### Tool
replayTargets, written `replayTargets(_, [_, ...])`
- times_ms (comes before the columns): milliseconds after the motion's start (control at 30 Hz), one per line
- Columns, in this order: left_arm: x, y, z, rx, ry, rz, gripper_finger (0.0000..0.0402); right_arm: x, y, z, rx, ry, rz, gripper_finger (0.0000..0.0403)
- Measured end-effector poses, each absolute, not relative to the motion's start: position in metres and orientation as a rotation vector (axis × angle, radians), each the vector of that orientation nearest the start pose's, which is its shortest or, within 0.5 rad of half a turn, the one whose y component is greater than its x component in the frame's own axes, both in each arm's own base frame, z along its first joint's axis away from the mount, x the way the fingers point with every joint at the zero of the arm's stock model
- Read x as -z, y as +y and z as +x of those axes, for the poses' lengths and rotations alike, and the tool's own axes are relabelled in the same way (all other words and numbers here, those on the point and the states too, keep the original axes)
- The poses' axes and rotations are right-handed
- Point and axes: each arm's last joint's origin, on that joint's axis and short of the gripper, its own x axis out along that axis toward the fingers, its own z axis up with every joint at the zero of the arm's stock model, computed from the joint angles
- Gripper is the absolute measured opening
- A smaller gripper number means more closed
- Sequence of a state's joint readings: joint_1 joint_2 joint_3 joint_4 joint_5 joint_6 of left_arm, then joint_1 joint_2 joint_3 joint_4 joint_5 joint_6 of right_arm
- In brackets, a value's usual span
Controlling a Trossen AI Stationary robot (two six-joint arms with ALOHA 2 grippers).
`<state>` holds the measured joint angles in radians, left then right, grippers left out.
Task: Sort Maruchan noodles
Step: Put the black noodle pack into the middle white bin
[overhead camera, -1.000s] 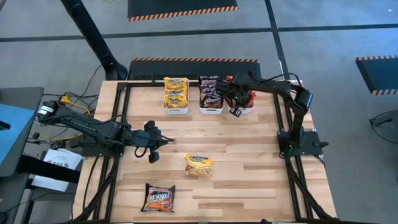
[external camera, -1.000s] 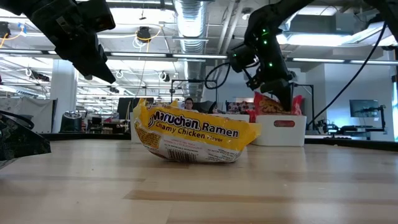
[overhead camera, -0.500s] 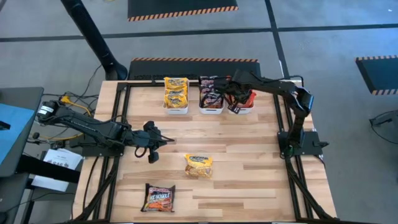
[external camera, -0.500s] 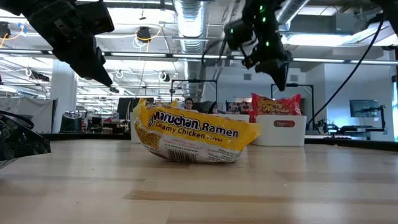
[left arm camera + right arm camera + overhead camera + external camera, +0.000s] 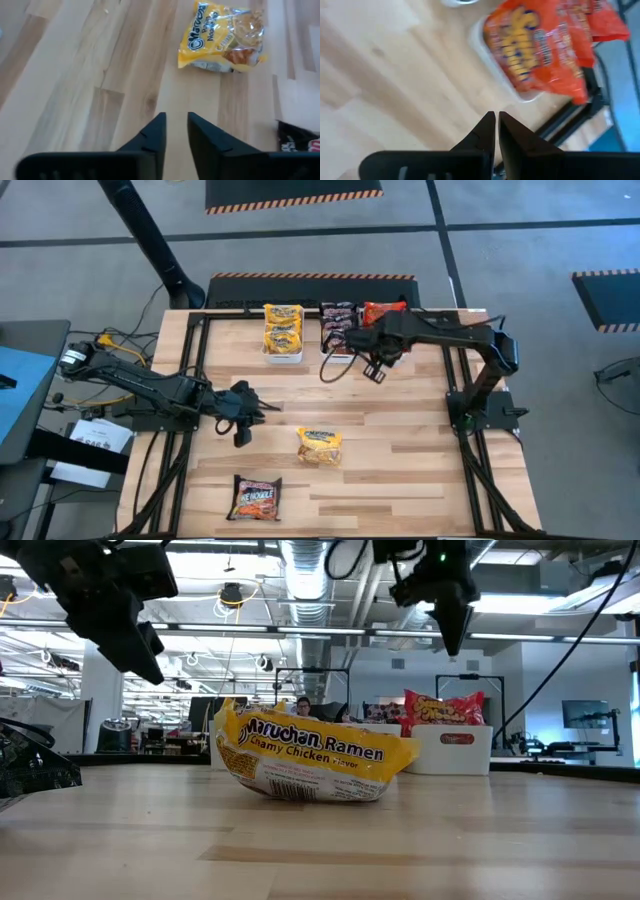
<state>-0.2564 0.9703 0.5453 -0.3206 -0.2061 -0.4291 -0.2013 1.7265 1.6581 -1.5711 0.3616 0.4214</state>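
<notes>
Wooden table (image 5: 400, 450), yellow noodle packet (image 5: 320, 446) flat, left fingers (image 5: 155, 132) slightly parted, right fingers (image 5: 490, 129) nearly closed, empty.

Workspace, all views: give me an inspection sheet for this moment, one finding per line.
Surface: wooden table, bare planks between items.
Job's things: yellow Maruchan packet loose mid-table; dark packet loose at the near edge; yellow packets, dark packets and red packets in three white bins along the far edge.
Clutter: nothing seen.
Grippers: left gripper above bare table beside the loose yellow packet, jaws slightly apart, empty. Right gripper above the table just in front of the red bin, jaws shut, empty.
Cables: bundle off the table's left edge; cable loop hanging from the right arm.
Surroundings: open workshop hall with ceiling ducts behind the table.
</notes>
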Motion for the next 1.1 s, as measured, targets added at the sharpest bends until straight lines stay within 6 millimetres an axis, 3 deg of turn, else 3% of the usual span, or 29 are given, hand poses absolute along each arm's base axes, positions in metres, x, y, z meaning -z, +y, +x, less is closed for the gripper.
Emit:
replayTargets(333, [-0.224, -0.045, 0.195, -0.079, 0.544, -0.346, 0.0169, -0.321, 0.014, 0.296, 0.64, 1.453, 0.201, 0.0046])
replayTargets(733, [-0.243, -0.08, 0.194, 0.279, 0.461, -0.49, 0.0169, -0.319, 0.114, 0.277, 0.563, 1.372, 0.191, 0.0046])
replayTargets(967, [-0.281, -0.099, 0.191, 0.33, 0.384, -0.471, 0.0169, -0.319, 0.142, 0.267, 0.554, 1.315, 0.225, 0.0046])
replayTargets(1100, [-0.294, -0.105, 0.189, 0.285, 0.451, -0.448, 0.0169, -0.319, 0.149, 0.267, 0.538, 1.275, 0.236, 0.0046])
